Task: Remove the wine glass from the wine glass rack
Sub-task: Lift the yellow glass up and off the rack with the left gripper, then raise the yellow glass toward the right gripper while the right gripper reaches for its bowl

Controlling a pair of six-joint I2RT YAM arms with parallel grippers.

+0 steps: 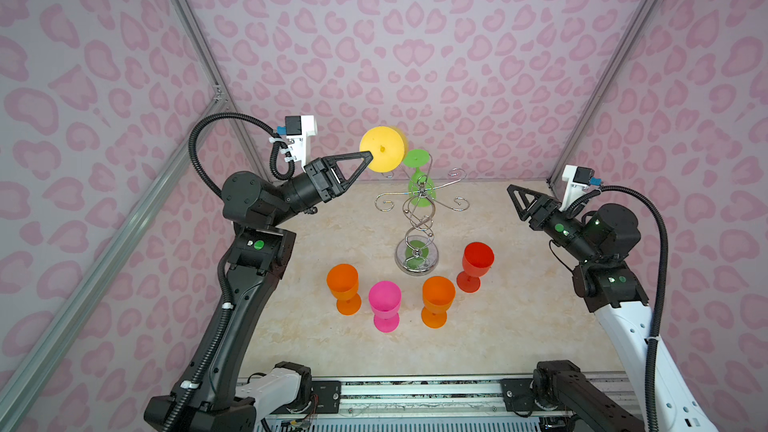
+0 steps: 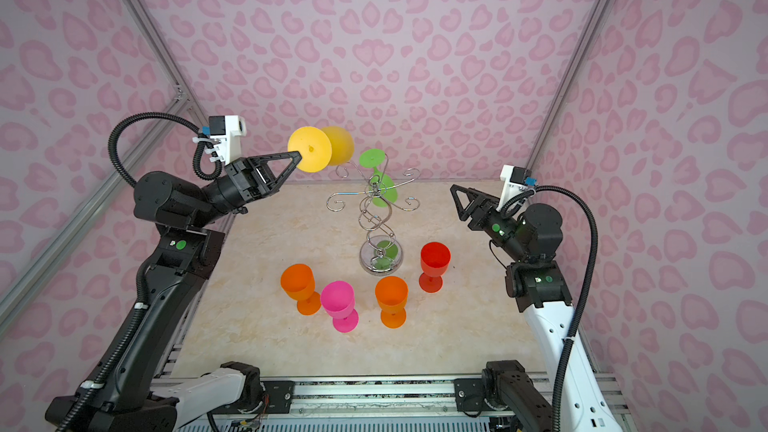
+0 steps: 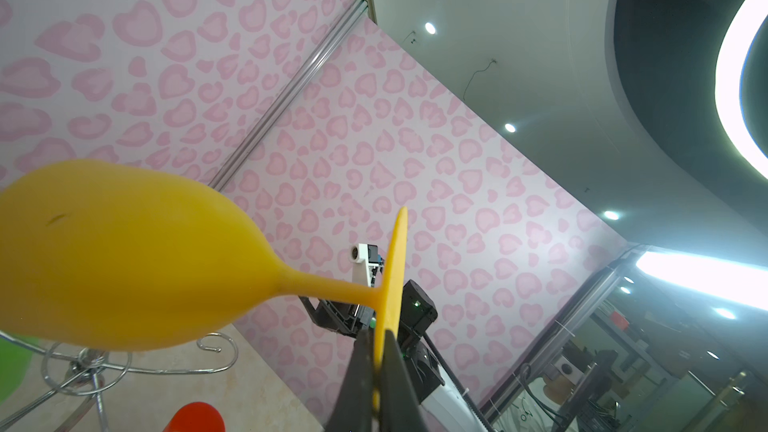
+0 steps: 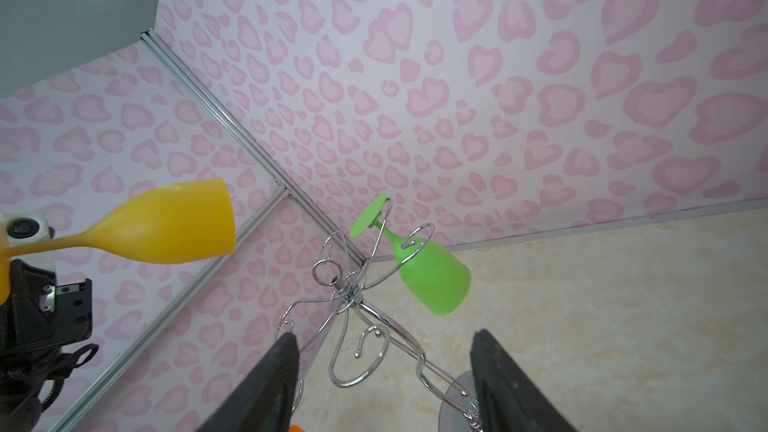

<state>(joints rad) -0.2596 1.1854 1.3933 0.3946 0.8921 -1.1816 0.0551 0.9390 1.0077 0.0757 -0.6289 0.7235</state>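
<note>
the left gripper [image 3: 377,334] is clenched on the rim of the foot of the yellow wine glass [image 3: 124,259], one black finger on each face of the thin disc. the glass is matte yellow, with a rounded bowl, a short thin stem and a flat round foot. it lies roughly on its side in the air, the foot toward the gripper and the bowl pointing away. in a top view the foot hides most of the bowl, and the left wrist view cuts the bowl off at the frame edge.

the glass hangs up and to the left of the top of the wine glass rack [image 1: 432,261], close to the curled hooks but clear of them. the rack is shiny chrome wire with a twisted stem and a round mirrored base, standing on the table [image 1: 519,317]. a green wine glass [image 4: 434,280] hangs upside down and tilted from a hook on its far side.

the right gripper [image 4: 384,340] is spread wide and empty, off to the right of the rack. four glasses stand upright in front of the base.
</note>
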